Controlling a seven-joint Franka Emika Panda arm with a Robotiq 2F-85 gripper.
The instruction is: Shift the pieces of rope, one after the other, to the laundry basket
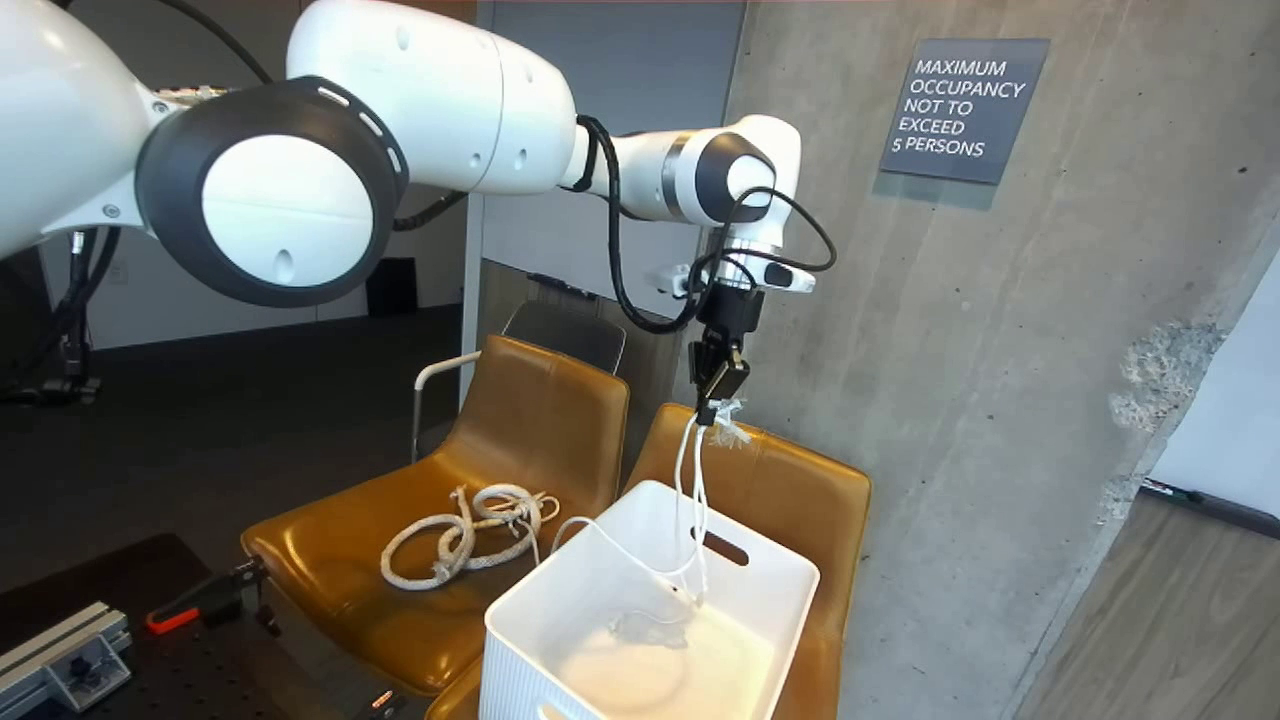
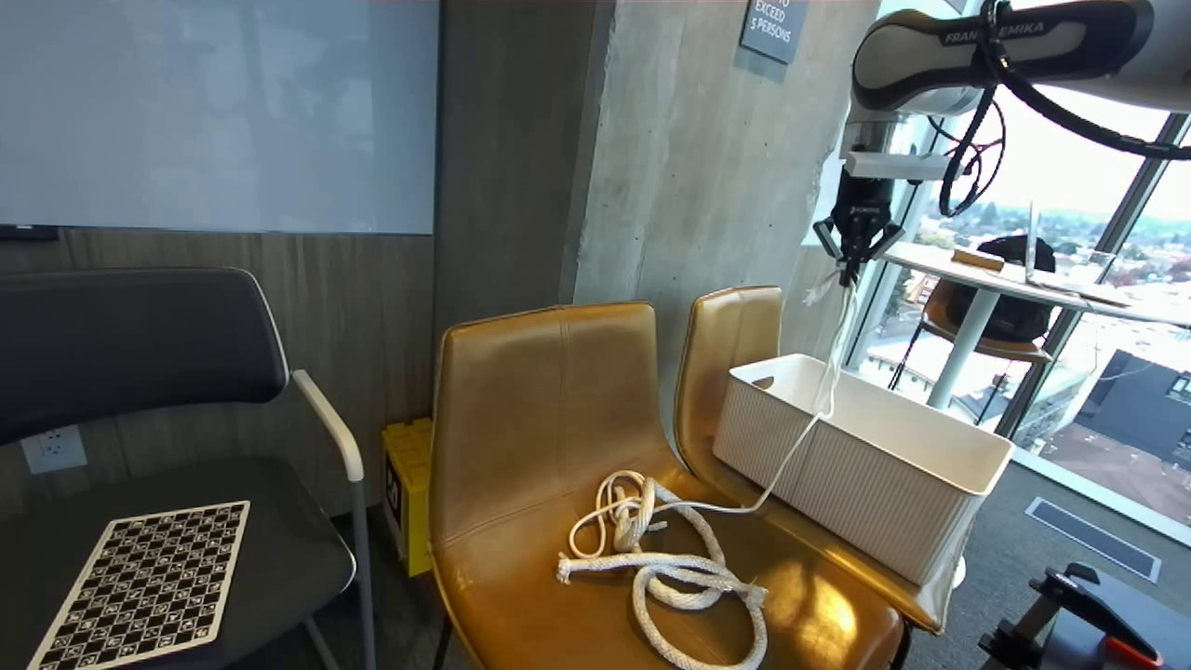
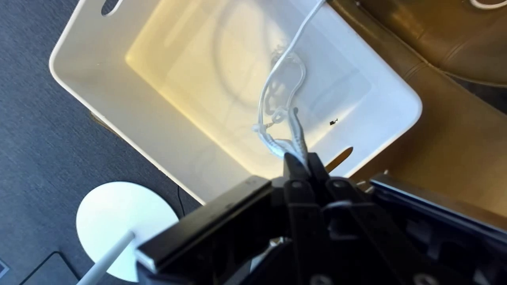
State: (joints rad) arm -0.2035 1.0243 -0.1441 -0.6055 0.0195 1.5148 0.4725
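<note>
From here I see my black two-fingered gripper [image 3: 303,163] with its tips pressed together, pinching a thin, cream-white piece of rope [image 3: 298,134]. A frayed end [image 1: 732,428] pokes out beside the tips, and the strands hang below them. Directly under the hand I have the large white rectangular plastic basket [image 2: 865,489], ribbed outside, smooth inside, with a slot-shaped handle cut-out in the wall nearest the hand; the strands dangle down inside it, and I can't tell whether the lowest bend touches its floor. One length climbs over the basket's rim and trails away from the hand. Beneath the basket is a tan-brown, leather-look chair [image 1: 800,480]. Farther off, in both exterior views, a matching chair [image 2: 549,400] stands alongside, and on its seat I see thicker, braided cream-white pieces of rope [image 2: 614,561] in loose loops; the trailing length runs in among them. Behind the hand in an exterior view rises a grey concrete wall [image 1: 950,350] bearing a dark grey occupancy sign [image 1: 963,110]. Well away from the hand, in an exterior view, a dark chair [image 2: 140,344] bears a flat black-and-white checkered board [image 2: 149,586].
</note>
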